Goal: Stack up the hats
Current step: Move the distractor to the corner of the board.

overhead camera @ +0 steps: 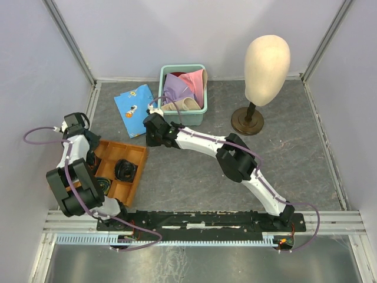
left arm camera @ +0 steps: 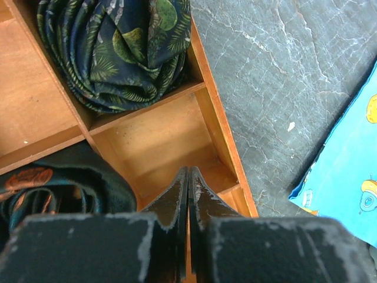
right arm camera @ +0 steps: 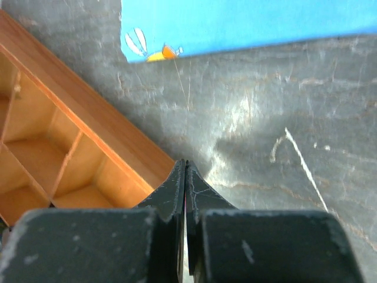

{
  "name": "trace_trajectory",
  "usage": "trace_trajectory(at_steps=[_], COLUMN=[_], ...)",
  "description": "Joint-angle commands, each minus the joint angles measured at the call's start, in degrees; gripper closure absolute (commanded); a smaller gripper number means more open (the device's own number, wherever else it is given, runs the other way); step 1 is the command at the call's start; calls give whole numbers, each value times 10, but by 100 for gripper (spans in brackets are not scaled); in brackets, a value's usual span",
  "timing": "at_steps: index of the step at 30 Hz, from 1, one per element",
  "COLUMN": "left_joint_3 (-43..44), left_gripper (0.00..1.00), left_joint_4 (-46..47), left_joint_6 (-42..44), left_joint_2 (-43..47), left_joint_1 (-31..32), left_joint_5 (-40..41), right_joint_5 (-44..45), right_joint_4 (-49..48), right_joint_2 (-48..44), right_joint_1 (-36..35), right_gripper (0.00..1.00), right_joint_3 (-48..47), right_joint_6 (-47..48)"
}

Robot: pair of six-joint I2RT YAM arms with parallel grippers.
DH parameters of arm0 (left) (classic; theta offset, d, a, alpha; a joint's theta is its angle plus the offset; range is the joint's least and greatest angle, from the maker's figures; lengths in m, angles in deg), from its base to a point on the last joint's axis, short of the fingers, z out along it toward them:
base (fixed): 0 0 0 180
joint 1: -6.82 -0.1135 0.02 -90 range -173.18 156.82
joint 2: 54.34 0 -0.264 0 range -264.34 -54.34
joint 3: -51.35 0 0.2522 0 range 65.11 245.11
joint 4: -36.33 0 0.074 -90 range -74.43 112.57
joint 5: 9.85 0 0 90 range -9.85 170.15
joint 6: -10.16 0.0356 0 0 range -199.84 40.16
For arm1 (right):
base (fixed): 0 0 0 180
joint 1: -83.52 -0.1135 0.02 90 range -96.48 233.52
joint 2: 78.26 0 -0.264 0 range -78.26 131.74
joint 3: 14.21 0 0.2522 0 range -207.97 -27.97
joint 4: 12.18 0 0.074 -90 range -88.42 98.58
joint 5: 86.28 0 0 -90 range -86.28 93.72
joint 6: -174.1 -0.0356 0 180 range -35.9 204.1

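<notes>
My left gripper [left arm camera: 188, 174] and right gripper [right arm camera: 184, 168] are both pinched shut on nothing, while the hats [overhead camera: 182, 91] lie crumpled in the teal basket [overhead camera: 183, 67] at upper centre of the overhead view, and I judge them light, floppy cloth, best pinched at a brim edge.

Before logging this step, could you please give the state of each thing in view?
hats: crumpled together in the basket, unstacked.
blue cloth: lying on the table.
mannequin head: upright on stand, bare.
left gripper: shut, empty, above wooden tray.
right gripper: shut, empty, above table.
</notes>
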Motion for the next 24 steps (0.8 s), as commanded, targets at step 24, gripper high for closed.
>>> trace_trajectory(at_steps=[24], left_joint_3=[129], left_gripper=[97], left_joint_4=[34], left_joint_6=[55], left_joint_2=[-221], left_joint_1=[-3], left_joint_5=[-34], right_joint_5=[15], right_joint_4=[-87], right_joint_2=[95], right_joint_1=[3], right_gripper=[100], right_joint_3=[-72], right_joint_6=[-26])
